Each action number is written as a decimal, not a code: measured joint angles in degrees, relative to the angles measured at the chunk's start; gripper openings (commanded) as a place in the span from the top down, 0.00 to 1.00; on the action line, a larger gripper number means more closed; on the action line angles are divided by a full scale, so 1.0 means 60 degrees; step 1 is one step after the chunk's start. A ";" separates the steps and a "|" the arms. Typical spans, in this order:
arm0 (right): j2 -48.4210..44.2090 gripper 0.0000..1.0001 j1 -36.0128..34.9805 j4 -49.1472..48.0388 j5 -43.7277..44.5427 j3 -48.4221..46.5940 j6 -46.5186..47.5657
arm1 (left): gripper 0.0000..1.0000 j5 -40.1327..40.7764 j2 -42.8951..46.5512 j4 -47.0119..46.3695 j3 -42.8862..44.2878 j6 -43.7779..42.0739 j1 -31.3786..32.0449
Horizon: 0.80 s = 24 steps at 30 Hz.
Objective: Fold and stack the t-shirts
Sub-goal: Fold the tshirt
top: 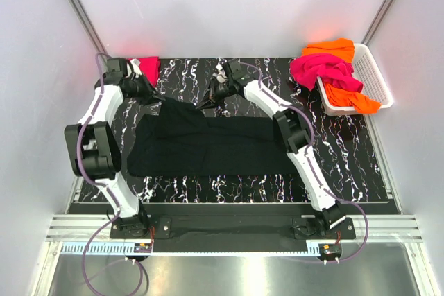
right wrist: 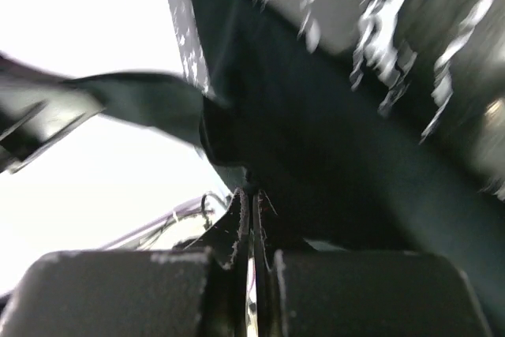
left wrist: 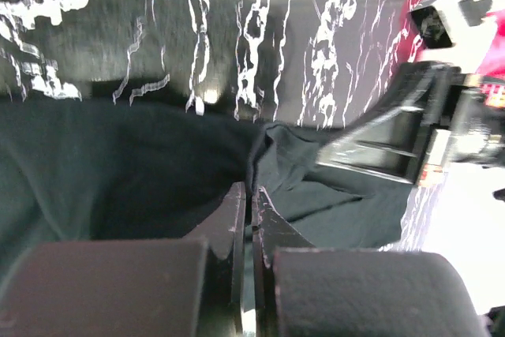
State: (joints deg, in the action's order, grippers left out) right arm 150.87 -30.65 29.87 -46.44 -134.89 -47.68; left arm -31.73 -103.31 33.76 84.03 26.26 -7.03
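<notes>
- Black soft cloth t-shirt (top: 208, 143): lies spread as a wide, roughly rectangular band across the middle of the black white-veined marble-pattern tabletop (top: 347, 164), between the two arms. Its far edge is drawn up into a ridge towards both claws.
- Left claw (top: 151, 95): at the far left corner of the black shirt. In the left wrist view its fingers (left wrist: 237, 219) stand pressed together, a raised fold of black cloth meeting their tips.
- Right claw (top: 211, 95): at the far edge of the same shirt, near the tabletop's middle. In the right wrist view its jaws are closed (right wrist: 251, 193) and pinch dark cloth that hangs taut from the tips.
- Red-pink cloth t-shirt (top: 147, 67): folded flat at the far left corner of the tabletop, just behind the left wrist and apart from the black shirt.
- White plastic lattice basket (top: 378, 77): sits at the far right of the tabletop.
- Magenta cloth t-shirt (top: 319, 67): crumpled, draped over the basket's left rim.
- Orange cloth t-shirt (top: 331, 48): crumpled in the basket, showing at its far end and again at its near end beneath the magenta one.
</notes>
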 measured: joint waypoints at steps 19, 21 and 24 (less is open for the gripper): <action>-0.3045 1.00 -0.0605 -0.1392 -0.0353 0.5377 0.0113 | 1.00 0.0091 0.2339 0.0215 -0.3151 -0.0168 0.0004; -0.3045 1.00 -0.0641 -0.1519 -0.0426 0.5606 0.0109 | 1.00 0.0091 0.2612 0.0197 -0.3282 -0.0171 0.0007; -0.3082 1.00 -0.0685 -0.1650 -0.0448 0.6000 0.0109 | 1.00 0.0091 0.2962 0.0193 -0.3628 -0.0197 0.0007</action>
State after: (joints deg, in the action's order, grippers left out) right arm 132.38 -34.76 19.97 -49.12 -98.89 -47.03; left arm -31.18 -85.54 34.92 62.26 25.08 -6.98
